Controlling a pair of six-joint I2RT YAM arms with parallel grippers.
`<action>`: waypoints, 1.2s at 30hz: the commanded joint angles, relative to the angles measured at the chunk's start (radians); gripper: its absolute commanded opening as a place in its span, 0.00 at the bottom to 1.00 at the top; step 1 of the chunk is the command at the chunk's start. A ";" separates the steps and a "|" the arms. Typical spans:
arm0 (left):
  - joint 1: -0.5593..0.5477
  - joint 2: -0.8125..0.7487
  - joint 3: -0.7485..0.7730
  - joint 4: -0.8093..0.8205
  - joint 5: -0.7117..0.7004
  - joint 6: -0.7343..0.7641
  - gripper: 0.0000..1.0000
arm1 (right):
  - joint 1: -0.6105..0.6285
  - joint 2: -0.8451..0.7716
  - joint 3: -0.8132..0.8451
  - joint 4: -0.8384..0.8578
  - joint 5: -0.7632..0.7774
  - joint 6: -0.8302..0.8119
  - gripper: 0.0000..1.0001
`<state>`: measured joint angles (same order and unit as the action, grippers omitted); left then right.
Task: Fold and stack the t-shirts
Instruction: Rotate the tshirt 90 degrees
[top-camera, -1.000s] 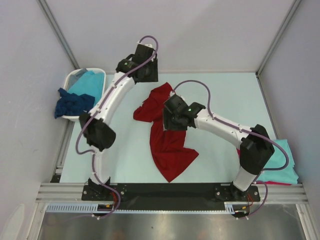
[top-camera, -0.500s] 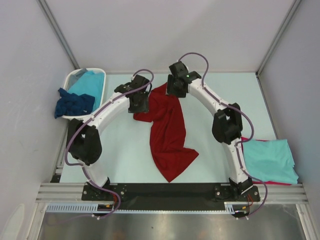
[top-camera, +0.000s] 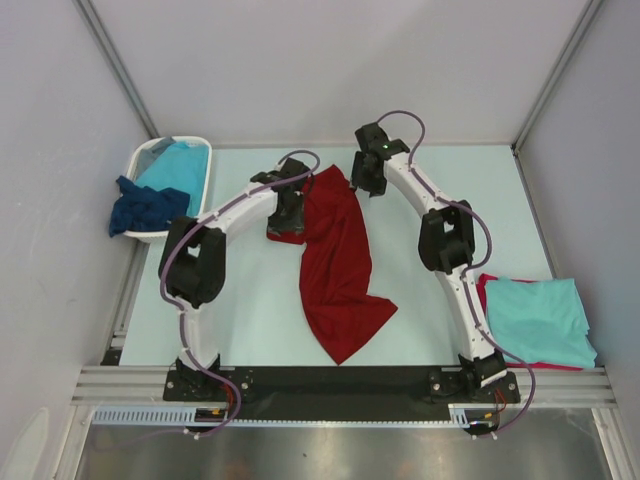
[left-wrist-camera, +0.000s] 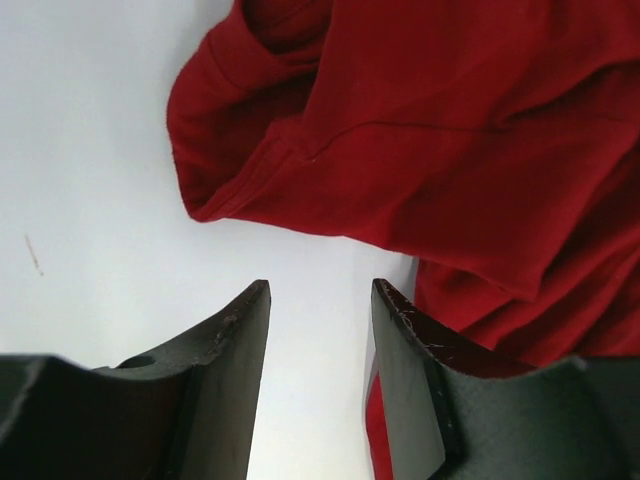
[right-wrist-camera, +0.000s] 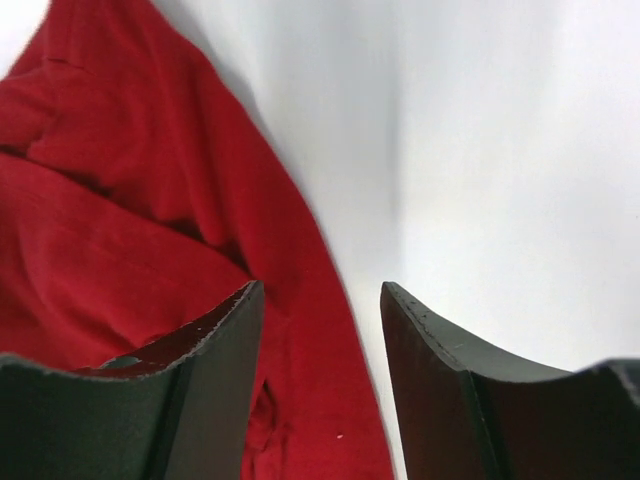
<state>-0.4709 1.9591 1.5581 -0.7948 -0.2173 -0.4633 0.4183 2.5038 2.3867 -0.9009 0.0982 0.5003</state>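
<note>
Where the dark red t-shirt lies rumpled lengthwise on the middle of the pale table, its far end sits between the two grippers. The left gripper hangs at the cloth's bunched left edge, jaws apart, bare table between them, holding nothing. The right gripper stands over the far right edge of the cloth, jaws likewise apart and gripping nothing. At the far left a white basket holds a turquoise shirt, with a navy shirt draped over its near rim. At the near right a folded turquoise shirt lies on a red shirt.
</note>
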 joint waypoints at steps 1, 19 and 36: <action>0.011 0.026 0.063 0.014 0.016 -0.017 0.50 | -0.006 0.027 0.043 -0.001 -0.025 -0.022 0.55; 0.049 0.075 0.068 0.006 0.002 -0.046 0.47 | -0.004 0.138 0.123 0.010 -0.087 -0.019 0.30; 0.052 0.196 0.166 -0.041 0.032 -0.055 0.33 | -0.039 0.127 0.100 -0.004 -0.101 -0.008 0.00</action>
<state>-0.4240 2.1067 1.6333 -0.8040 -0.2054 -0.4995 0.3985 2.6297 2.4706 -0.8967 -0.0158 0.4957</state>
